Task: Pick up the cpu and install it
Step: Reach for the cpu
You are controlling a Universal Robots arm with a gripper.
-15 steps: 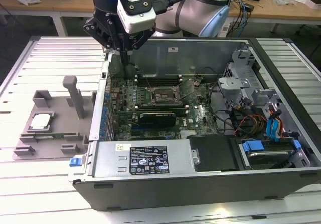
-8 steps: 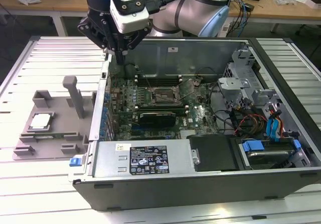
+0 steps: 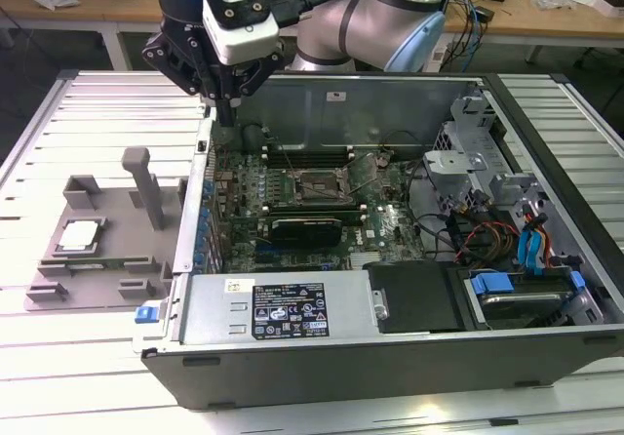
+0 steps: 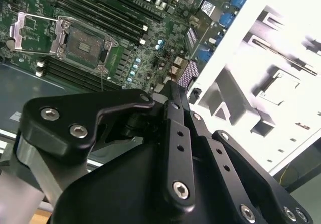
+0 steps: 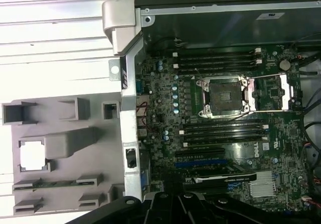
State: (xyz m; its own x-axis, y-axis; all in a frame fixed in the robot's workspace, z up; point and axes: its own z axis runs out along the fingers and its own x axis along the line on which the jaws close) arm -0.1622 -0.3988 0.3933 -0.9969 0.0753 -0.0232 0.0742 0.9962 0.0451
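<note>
Pincer (image 3: pixel 226 115) pinched narrow, empty, above case wall (image 3: pixel 192 211); cpu (image 3: pixel 80 235) sits in grey fixture (image 3: pixel 58 277), well apart.

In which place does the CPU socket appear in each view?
Exterior view: the CPU socket sits open at the middle of the motherboard.
First wrist view: socket between two banks of memory slots.
Second wrist view: socket likewise between those slots.
Shared landmark: the memory slots flanking it.
</note>
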